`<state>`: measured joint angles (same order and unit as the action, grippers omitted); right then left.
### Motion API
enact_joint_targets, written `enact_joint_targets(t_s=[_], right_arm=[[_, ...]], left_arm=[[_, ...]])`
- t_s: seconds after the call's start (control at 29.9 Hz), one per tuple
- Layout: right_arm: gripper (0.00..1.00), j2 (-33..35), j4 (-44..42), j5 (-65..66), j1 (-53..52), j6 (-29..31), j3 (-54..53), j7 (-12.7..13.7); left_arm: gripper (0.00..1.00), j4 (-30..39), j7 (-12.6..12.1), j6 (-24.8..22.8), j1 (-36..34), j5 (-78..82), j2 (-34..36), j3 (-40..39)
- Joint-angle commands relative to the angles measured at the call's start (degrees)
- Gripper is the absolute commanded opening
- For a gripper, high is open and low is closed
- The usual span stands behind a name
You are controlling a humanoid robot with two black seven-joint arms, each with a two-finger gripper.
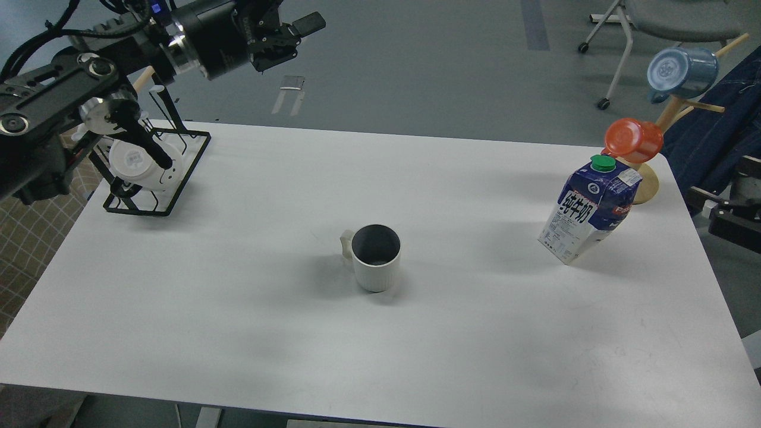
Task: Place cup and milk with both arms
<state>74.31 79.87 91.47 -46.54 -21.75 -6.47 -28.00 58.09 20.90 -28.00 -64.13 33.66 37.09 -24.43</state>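
The cup (376,258), a white ribbed mug with a dark inside, stands upright at the middle of the white table (238,333), its handle to the left. The milk (588,211), a blue and white carton with a green cap, stands near the table's right edge and looks tilted to the right. My left gripper (297,35) is high above the far left corner, far from the cup, with nothing in it; its fingers cannot be told apart. My right gripper (704,209) pokes in at the right edge, right of the milk, its two dark fingers apart and empty.
A black wire rack (157,178) with white dishes stands at the far left corner under my left arm. A wooden mug tree (645,181) behind the milk bears an orange-red mug (633,139) and a blue mug (681,71). A chair (666,24) stands beyond.
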Motion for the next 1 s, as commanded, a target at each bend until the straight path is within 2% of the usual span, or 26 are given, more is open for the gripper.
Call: enact_joint_targets(t_s=[0.0,0.23,0.47,0.97], right_arm=[[1.0,-5.3,-5.1,0.0,2.9,-4.3,-0.2,0.0],[1.0,-12.0,-7.9,1.2,5.2,-5.6,-0.7,0.0],[1.0,-18.7,-15.3,2.9,5.6,-6.0,-0.8,0.0],[0.99,-28.9,-24.1,3.0,6.0,-6.3,-0.7,0.0]], left_arm=[[0.97,0.0,-0.1,0.0,0.2,0.2,0.0,0.1],[0.97,0.0,-0.1,0.0,0.3,0.2,0.0,0.1],[0.97,0.0,-0.1,0.0,0.8,0.4,-0.1,0.1],[0.97,0.0,0.0,0.0,1.5,0.4,-0.2,0.1]])
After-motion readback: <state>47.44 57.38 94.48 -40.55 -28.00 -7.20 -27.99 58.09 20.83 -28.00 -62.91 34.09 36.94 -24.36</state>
